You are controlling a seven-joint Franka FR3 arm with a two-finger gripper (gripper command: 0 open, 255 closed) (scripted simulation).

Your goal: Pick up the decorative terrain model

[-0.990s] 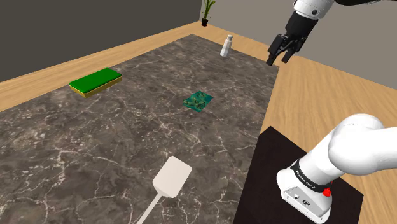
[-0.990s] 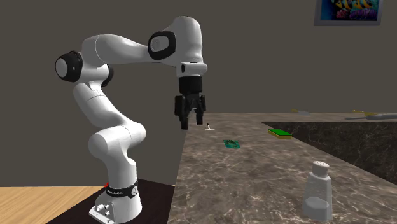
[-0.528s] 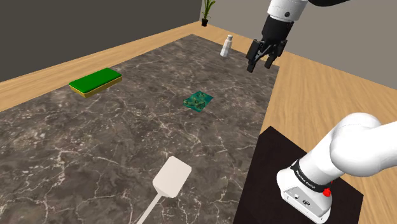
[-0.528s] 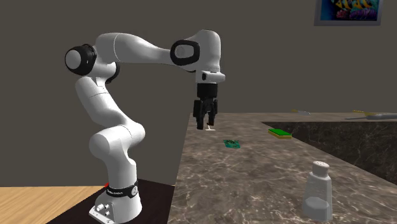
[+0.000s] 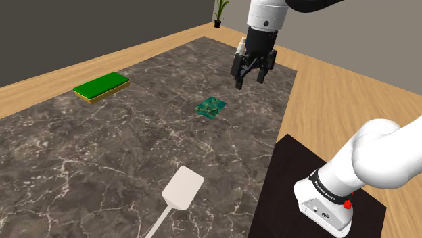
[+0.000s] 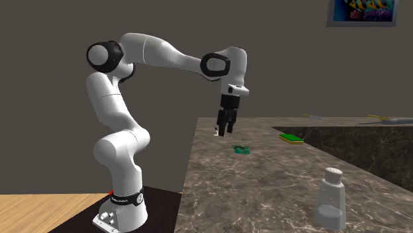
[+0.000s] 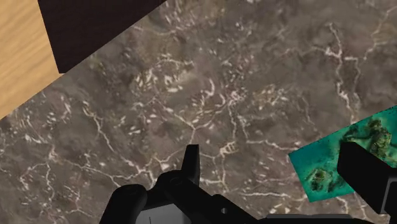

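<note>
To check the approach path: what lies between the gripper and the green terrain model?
Only bare dark veined tabletop lies between the open gripper and the terrain model, as the shoulder view shows.

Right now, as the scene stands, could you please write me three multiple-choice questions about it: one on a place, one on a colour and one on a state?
1. Where does the terrain model lie?
A) in a basket
B) on the dark veined table
C) on a shelf

2. What colour is the spatula?
A) red
B) blue
C) white

3. How is the gripper?
A) open, holding nothing
B) shut on the terrain model
C) shut on the spatula

Answers:
1 B: the teal-green model rests flat on the tabletop.
2 C: it is drawn plain white.
3 A: in the wrist view its fingers stand apart above the table, with nothing clasped between them.
</note>
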